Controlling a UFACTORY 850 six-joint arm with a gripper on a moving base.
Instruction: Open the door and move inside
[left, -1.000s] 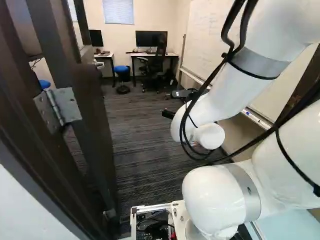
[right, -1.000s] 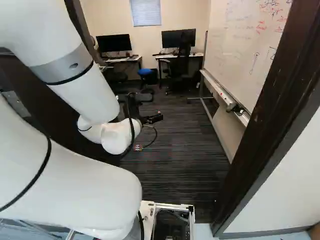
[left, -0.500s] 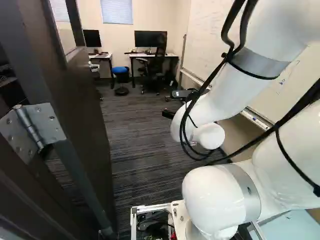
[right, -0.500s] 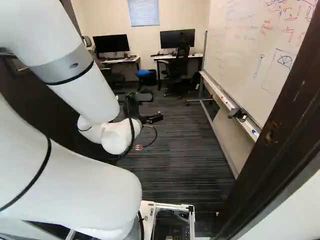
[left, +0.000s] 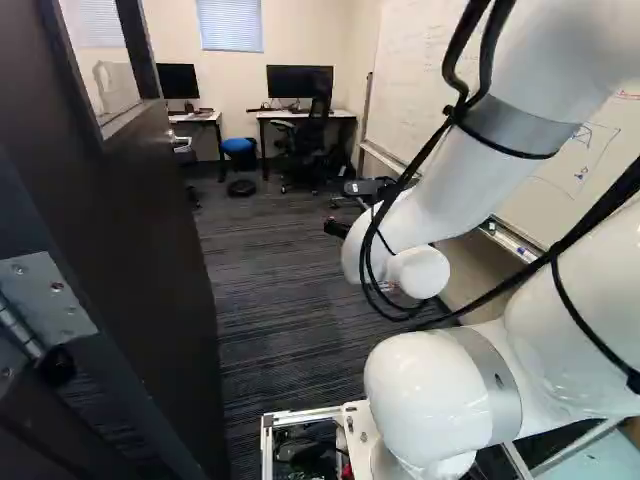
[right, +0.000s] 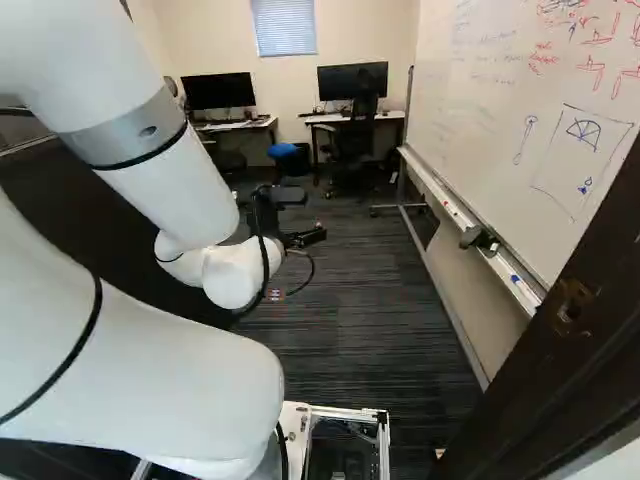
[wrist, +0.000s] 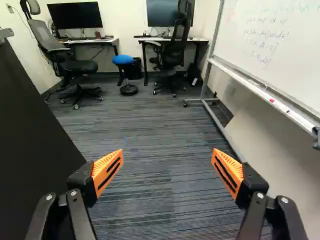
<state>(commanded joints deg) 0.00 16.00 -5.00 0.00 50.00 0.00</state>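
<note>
Between door (left: 150, 250) and frame (right: 565, 345), I noted the base (left: 357, 422), its gripper (wrist: 168, 157) open and empty; any veer driving inward risked scraping either side.

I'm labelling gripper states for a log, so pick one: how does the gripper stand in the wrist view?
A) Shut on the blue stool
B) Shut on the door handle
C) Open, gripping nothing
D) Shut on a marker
C: the gripper's orange pads stand wide apart, and only the carpet shows between them.
</note>
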